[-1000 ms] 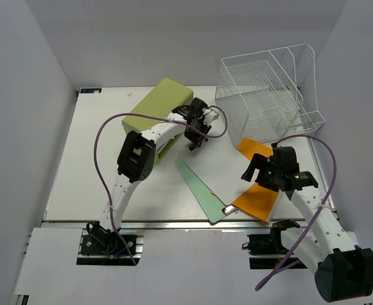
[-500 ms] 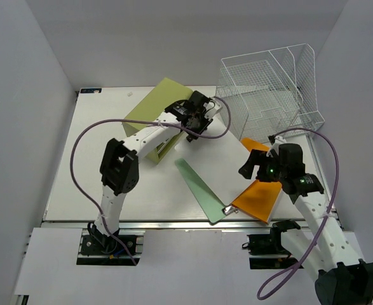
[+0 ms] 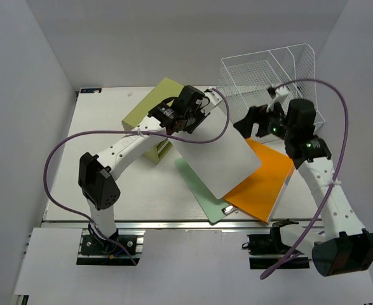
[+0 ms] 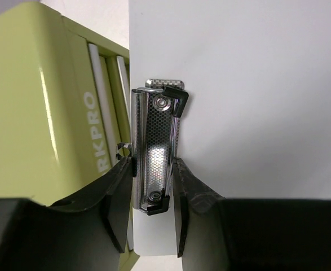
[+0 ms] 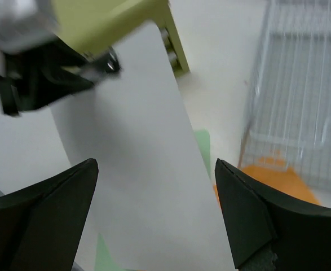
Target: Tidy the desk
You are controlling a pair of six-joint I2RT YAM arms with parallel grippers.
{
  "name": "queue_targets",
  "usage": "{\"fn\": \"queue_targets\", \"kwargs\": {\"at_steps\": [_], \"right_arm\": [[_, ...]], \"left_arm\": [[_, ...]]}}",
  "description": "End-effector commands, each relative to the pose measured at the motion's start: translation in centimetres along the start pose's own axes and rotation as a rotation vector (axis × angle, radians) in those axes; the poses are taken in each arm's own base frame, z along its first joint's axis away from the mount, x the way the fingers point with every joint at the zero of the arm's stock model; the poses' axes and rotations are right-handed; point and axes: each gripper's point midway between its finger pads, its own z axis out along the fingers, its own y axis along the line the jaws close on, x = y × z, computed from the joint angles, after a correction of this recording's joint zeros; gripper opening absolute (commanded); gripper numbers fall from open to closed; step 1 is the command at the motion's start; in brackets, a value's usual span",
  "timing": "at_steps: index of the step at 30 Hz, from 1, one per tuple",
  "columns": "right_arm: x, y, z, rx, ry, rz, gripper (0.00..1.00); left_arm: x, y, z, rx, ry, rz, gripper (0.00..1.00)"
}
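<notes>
Clamping flat white clipboard (image 3: 221, 159) by metal clip (image 4: 157, 130) over large white bench (image 3: 110, 184), left pincer (image 4: 153, 175); wide-open right pincer (image 5: 155, 169) faces board's long edge.

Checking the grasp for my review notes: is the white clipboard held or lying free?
Held. The left gripper is shut on the metal clip of the white clipboard, a finger pressing each side.

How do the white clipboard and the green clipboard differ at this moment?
The white clipboard is gripped by its metal clip in the jaws of the left gripper; the green clipboard lies free on the desk. The white one overlaps the green one from above, hiding part of it. Both are flat rectangular boards.
</notes>
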Motion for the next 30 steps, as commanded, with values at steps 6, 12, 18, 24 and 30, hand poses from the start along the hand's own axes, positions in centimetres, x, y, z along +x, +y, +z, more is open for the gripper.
{"fn": "queue_targets", "kwargs": {"at_steps": [6, 12, 18, 24, 30], "right_arm": [[-7.8, 4.8, -0.2, -0.275, -0.039, -0.188, 0.89], [-4.5, 5.0, 1.8, -0.424, 0.168, -0.157, 0.89], [-5.3, 5.2, 2.8, -0.478, 0.164, -0.168, 0.89], [-4.0, 5.6, 3.3, -0.544, 0.215, -0.103, 0.88], [-2.9, 6.1, 3.2, -0.596, 0.226, -0.083, 0.78]], "left_arm": [[-4.8, 2.7, -6.0, -0.098, -0.210, 0.051, 0.18], [-5.9, 3.2, -7.2, -0.111, -0.264, 0.075, 0.18], [-6.6, 2.5, -8.6, -0.068, -0.305, 0.149, 0.18], [-7.3, 2.1, -9.8, -0.052, -0.364, 0.157, 0.18], [-8.2, 2.0, -10.5, -0.043, -0.412, 0.160, 0.18]]}}
